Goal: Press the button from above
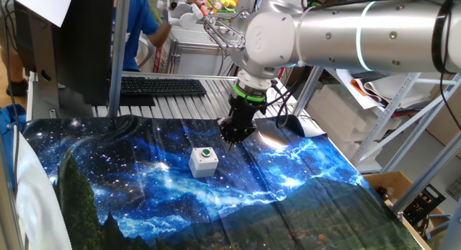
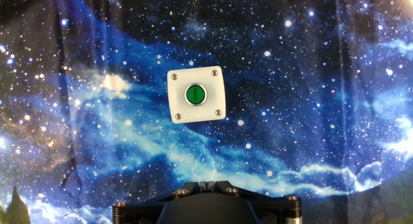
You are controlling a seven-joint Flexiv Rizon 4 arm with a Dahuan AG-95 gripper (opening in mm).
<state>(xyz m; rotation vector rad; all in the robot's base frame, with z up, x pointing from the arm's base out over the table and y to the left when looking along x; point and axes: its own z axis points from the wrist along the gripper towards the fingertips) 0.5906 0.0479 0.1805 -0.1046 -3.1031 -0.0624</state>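
Observation:
The green button [image 1: 205,153] sits on top of a small light-grey box [image 1: 202,164] on the star-print cloth [image 1: 144,185]. In the hand view the button [image 2: 195,94] is in the middle of the box's top face [image 2: 213,86], above the centre of the frame. My gripper [image 1: 230,140] hangs over the cloth, behind and to the right of the box and above it, not touching it. In the hand view the gripper [image 2: 206,183] shows at the bottom edge, with its fingertips together and nothing held.
A black keyboard [image 1: 162,86] lies on a slatted metal surface behind the cloth. A dark monitor [image 1: 83,41] stands at the back left. A person in blue [image 1: 140,27] is behind it. Metal frame legs [image 1: 392,117] and a cardboard box [image 1: 392,186] are at the right.

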